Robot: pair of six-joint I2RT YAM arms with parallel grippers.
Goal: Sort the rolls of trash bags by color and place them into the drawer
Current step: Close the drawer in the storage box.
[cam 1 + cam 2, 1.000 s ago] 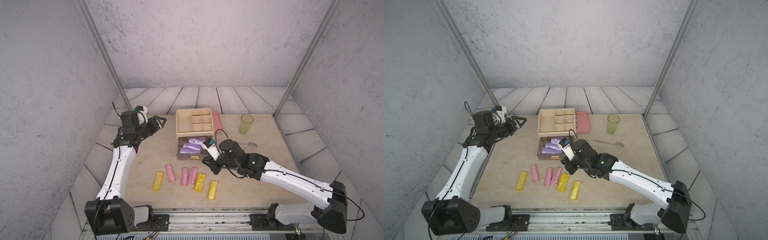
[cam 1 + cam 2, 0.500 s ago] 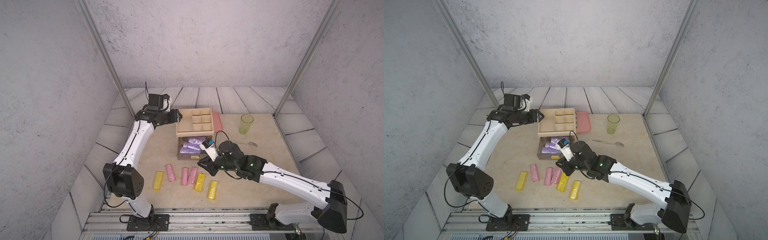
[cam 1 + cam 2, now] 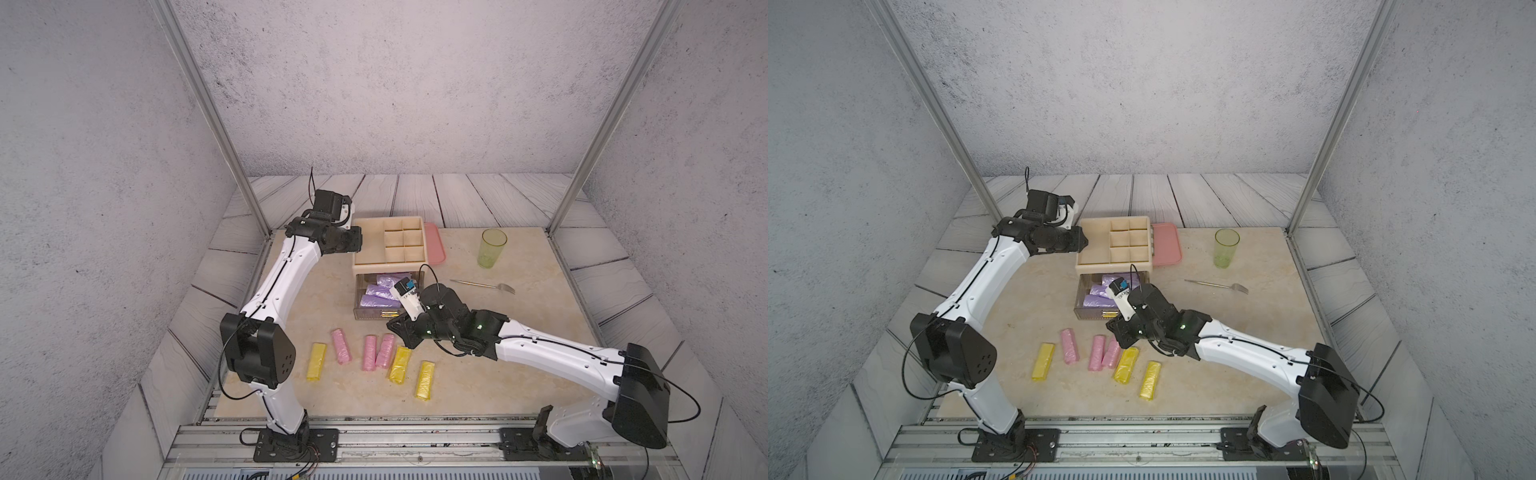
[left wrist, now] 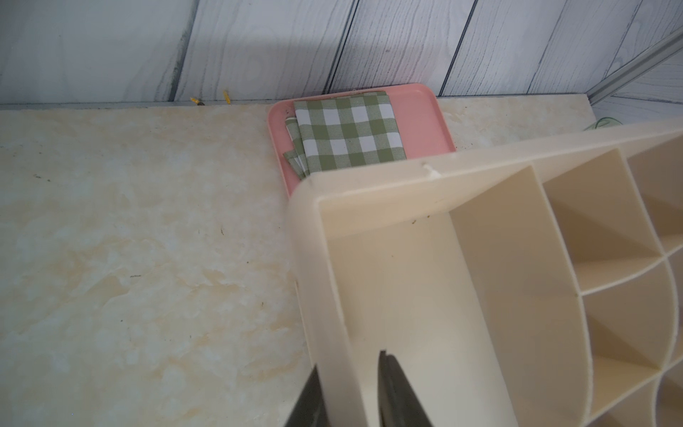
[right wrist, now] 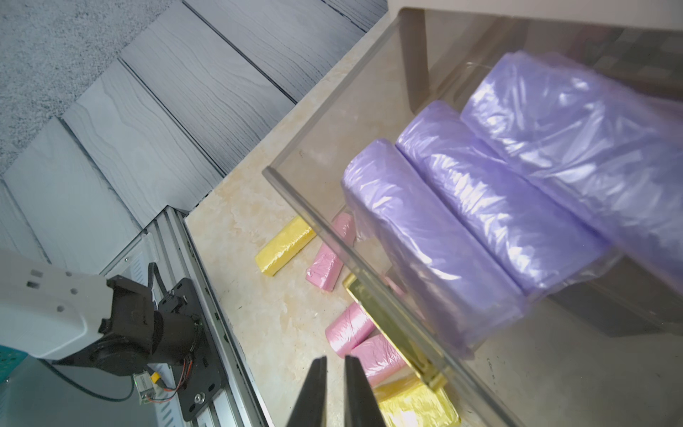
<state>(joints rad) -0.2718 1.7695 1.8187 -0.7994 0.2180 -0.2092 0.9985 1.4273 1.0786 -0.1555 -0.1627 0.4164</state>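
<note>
- Where the cream organizer (image 3: 388, 243) stands on the marble-look table (image 3: 565, 321), its smoky clear drawer (image 3: 362, 319) is pulled out of its front, the side facing the arm bases.
- The left gripper (image 3: 358, 245) meets the organizer at its left side wall. In the left wrist view the left gripper (image 4: 347, 358) has one finger outside that wall and one inside the long compartment, the jaws pinched on the wall.
- The right gripper (image 3: 400, 332) hangs just in front of the drawer's right front corner. In the right wrist view the right gripper (image 5: 335, 360) has its jaws drawn almost together, with only a thin slit between them and nothing in it.
- The purple rolls (image 3: 376, 300) lie side by side inside the drawer, under the organizer's front edge. At least three can be counted in the right wrist view.
- Farther in front of the organizer, past the drawer, six rolls lie on the table in a loose row: three pink rolls (image 3: 369, 352) and three yellow rolls (image 3: 400, 365).
- Two of the pink ones touch, and one yellow lies just beside them, below the right gripper.
- A pink tray (image 3: 435, 249) sits behind the organizer and holds a folded green-checked cloth (image 4: 347, 133).
- A green cup (image 3: 493, 248) stands upright well to the right of the organizer, and a fork (image 3: 484, 285) lies on the table right of the drawer.
</note>
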